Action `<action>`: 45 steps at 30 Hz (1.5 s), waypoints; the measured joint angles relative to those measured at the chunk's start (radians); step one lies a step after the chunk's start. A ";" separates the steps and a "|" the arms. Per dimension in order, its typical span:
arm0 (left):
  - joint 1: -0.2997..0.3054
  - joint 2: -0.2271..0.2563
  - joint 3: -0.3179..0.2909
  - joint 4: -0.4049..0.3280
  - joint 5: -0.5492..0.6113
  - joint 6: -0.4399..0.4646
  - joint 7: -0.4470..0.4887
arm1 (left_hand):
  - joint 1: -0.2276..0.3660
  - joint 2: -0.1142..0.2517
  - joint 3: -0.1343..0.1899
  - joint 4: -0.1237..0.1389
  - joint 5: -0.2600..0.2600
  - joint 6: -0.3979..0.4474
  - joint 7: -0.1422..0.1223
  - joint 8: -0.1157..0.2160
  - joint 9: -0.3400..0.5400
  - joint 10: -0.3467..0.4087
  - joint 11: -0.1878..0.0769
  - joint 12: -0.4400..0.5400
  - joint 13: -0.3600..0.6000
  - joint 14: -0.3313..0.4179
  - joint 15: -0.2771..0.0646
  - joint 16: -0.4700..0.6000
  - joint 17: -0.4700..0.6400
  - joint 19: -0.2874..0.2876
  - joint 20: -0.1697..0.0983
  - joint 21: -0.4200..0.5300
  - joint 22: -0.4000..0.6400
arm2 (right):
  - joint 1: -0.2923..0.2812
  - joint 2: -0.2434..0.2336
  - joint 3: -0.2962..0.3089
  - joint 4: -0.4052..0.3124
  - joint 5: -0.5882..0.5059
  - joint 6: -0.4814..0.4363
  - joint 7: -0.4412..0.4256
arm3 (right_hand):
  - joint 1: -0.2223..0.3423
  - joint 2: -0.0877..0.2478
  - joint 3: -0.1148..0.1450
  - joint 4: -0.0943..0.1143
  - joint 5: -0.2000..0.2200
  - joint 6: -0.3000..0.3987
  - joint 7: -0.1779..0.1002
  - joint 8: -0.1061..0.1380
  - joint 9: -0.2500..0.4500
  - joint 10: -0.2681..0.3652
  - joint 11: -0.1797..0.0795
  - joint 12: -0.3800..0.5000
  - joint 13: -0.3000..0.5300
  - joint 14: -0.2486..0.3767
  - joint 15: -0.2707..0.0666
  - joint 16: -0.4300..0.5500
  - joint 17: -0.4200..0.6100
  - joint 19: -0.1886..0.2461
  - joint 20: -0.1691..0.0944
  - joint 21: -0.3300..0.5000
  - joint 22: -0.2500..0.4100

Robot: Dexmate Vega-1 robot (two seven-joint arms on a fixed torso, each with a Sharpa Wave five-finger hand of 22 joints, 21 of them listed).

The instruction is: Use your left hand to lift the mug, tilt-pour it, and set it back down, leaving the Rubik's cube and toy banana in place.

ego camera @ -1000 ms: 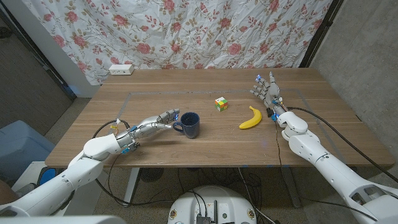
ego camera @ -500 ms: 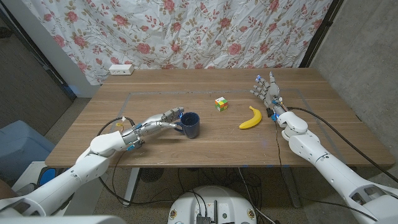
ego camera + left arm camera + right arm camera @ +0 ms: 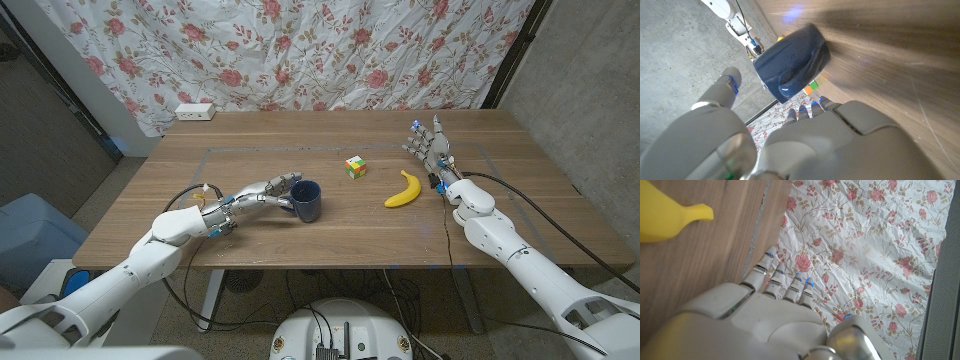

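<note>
navy mug [image 3: 306,201] upright, rubik's cube [image 3: 356,167], yellow toy banana [image 3: 404,190] right

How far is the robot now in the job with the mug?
Early stage. Done: the left hand has reached the mug and sits at its handle side. In hand: getting into place for a grip; the fingers are still open and do not hold the handle yet. The mug stands on the table. Left: lift, tilt-pour, set down. The Rubik's cube and toy banana lie untouched; the right hand waits open.

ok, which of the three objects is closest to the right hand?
The toy banana: it lies just beside the right hand; the Rubik's cube and mug sit farther left.
</note>
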 measured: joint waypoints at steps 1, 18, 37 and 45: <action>-0.002 -0.001 0.001 0.004 0.003 -0.004 -0.002 | 0.005 0.001 0.000 0.000 0.000 0.000 0.000 0.004 0.000 0.000 0.000 0.000 0.000 0.000 0.000 0.000 0.000 0.000 0.000 0.000 0.000 | 0.000 0.000 0.000 0.000 0.000 0.000 0.000 | 0.000 0.000 0.000 0.000 0.000 0.000 0.000 0.000 0.000 0.000 0.000 0.000 0.000 0.000 0.000 0.000 0.000 0.000 0.000 0.000 0.000; -0.050 -0.042 0.033 0.062 0.040 -0.038 0.001 | 0.039 -0.003 0.004 0.004 0.001 -0.003 0.015 0.011 0.003 0.000 0.000 0.007 0.003 0.000 0.000 0.007 0.000 0.000 0.000 0.008 0.000 | 0.000 0.000 0.000 -0.001 0.000 0.000 0.000 | 0.000 0.000 0.000 0.000 0.000 0.000 0.000 0.000 0.000 0.000 0.000 0.000 0.000 0.000 0.000 0.000 0.000 0.000 0.000 0.000 0.000; -0.065 -0.062 0.054 0.089 0.063 -0.050 0.027 | 0.099 -0.006 0.008 0.000 0.001 0.060 0.049 0.026 0.002 0.077 0.017 0.020 0.003 0.057 -0.007 0.016 0.000 0.014 0.001 0.008 0.000 | -0.001 0.000 0.000 -0.001 0.000 0.000 0.000 | 0.000 0.000 0.000 0.000 0.000 0.000 0.000 0.000 0.000 0.000 0.000 0.000 0.000 0.000 0.000 0.000 0.000 0.000 0.000 0.000 0.000; -0.070 -0.072 0.059 0.103 0.064 -0.057 0.029 | 0.133 -0.011 0.012 -0.004 0.001 0.106 0.074 0.039 0.002 0.137 0.033 0.028 0.008 0.123 0.008 0.015 0.000 0.050 -0.001 0.008 0.000 | -0.001 0.000 0.000 -0.001 0.000 -0.001 0.000 | 0.000 0.000 0.000 0.000 0.000 0.000 0.000 0.000 0.000 0.000 0.000 0.000 0.000 0.000 0.000 0.000 0.000 0.000 0.000 0.000 0.000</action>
